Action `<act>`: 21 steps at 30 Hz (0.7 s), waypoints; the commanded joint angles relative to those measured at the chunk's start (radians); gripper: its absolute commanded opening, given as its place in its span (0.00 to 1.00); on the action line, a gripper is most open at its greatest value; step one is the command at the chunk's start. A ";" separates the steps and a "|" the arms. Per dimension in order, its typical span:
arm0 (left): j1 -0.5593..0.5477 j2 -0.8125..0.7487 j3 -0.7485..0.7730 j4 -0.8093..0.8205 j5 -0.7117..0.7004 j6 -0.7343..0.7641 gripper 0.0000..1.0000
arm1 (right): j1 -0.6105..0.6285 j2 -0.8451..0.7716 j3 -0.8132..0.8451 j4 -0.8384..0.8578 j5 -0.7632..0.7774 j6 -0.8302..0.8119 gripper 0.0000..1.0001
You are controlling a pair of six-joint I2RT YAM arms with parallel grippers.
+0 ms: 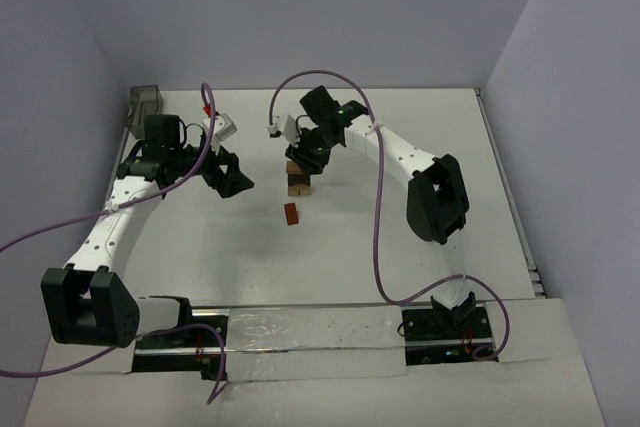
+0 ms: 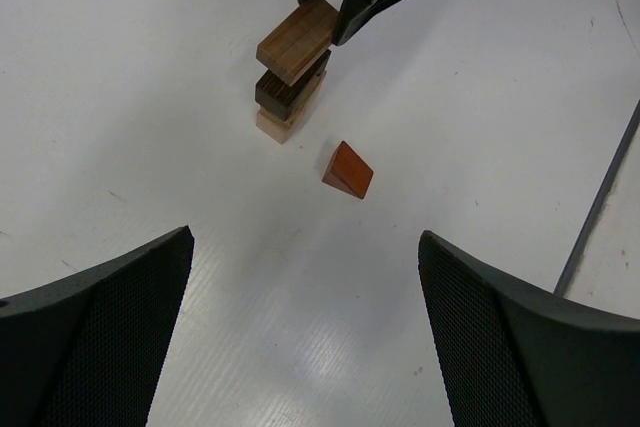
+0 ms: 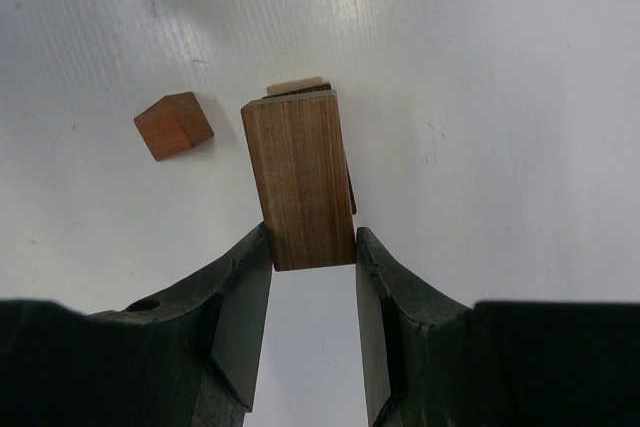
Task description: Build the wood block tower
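A small stack stands mid-table: a light tan block (image 2: 283,123) with a dark brown block (image 2: 288,89) on it. My right gripper (image 3: 312,247) is shut on a longer mid-brown block (image 3: 300,172), pinched at its near end and held slightly tilted right over the stack (image 1: 298,181). I cannot tell whether it touches the dark block. A reddish-brown wedge (image 2: 348,169) lies loose on the table just in front of the stack (image 1: 291,213). My left gripper (image 2: 305,237) hovers open to the left of the stack, nothing between its fingers (image 2: 110,327).
A grey translucent container (image 1: 146,99) sits at the table's far left corner. Purple cables loop above both arms. A dark strip (image 2: 600,197) runs along the table's right side in the left wrist view.
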 commanded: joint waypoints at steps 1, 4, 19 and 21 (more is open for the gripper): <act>-0.004 0.007 0.053 0.026 0.011 -0.018 0.99 | 0.012 0.035 0.072 -0.007 0.015 0.010 0.03; -0.004 0.009 0.055 0.033 0.012 -0.024 0.99 | 0.014 0.052 0.084 -0.014 0.019 -0.001 0.05; -0.004 0.019 0.062 0.028 0.013 -0.019 0.99 | 0.014 0.069 0.074 -0.019 0.020 -0.042 0.11; -0.004 0.019 0.064 0.027 0.015 -0.019 0.99 | 0.016 0.069 0.074 -0.022 0.020 -0.048 0.16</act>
